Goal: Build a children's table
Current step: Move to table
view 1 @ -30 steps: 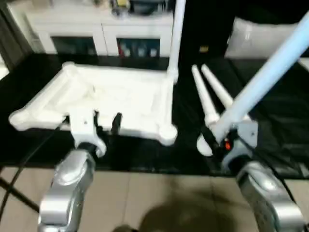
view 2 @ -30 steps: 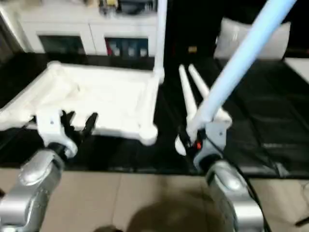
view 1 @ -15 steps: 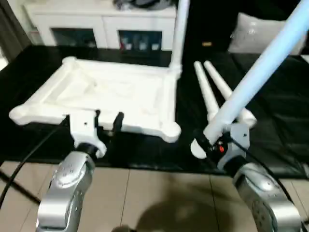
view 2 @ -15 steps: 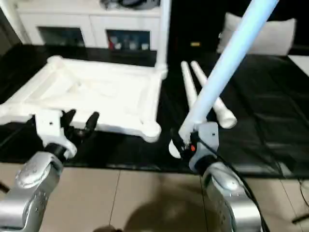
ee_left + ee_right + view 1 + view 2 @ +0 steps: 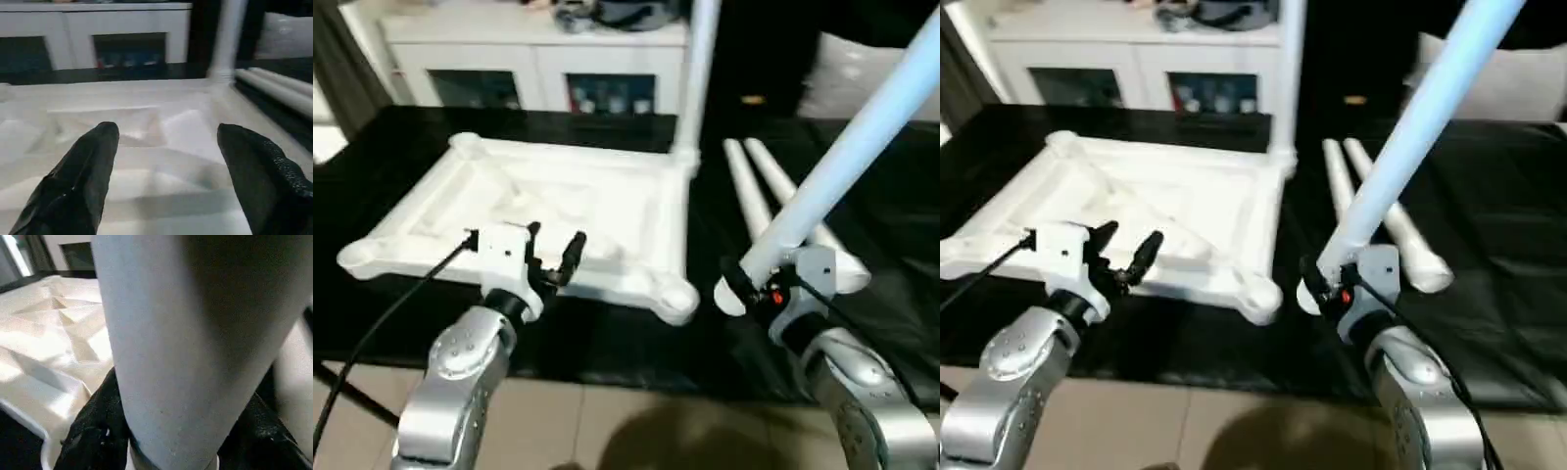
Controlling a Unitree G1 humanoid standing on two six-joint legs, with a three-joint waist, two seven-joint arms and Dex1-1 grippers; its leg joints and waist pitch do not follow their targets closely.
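**1 leg in your right gripper, left gripper spread over the top**

Your right gripper (image 5: 736,286) was clamped on the thick end of 1 white leg (image 5: 842,162), and that leg slanted up and away toward your right, off the black surface (image 5: 607,338). In the right wrist view the held leg ran between the 2 black fingers (image 5: 93,431), with the ribbed top beside it.

Your left gripper (image 5: 554,257) had its 2 fingers spread wide with nothing between them, poised at the near edge of the table top (image 5: 538,211). The top lay upside down on the black surface, diagonal ribs facing up, round sockets at its corners. 1 leg (image 5: 698,78) already stood upright in the far right corner socket. 2 more legs (image 5: 759,201) lay side by side on the black surface, just to the right of the top. A white cabinet (image 5: 538,59) stood behind.
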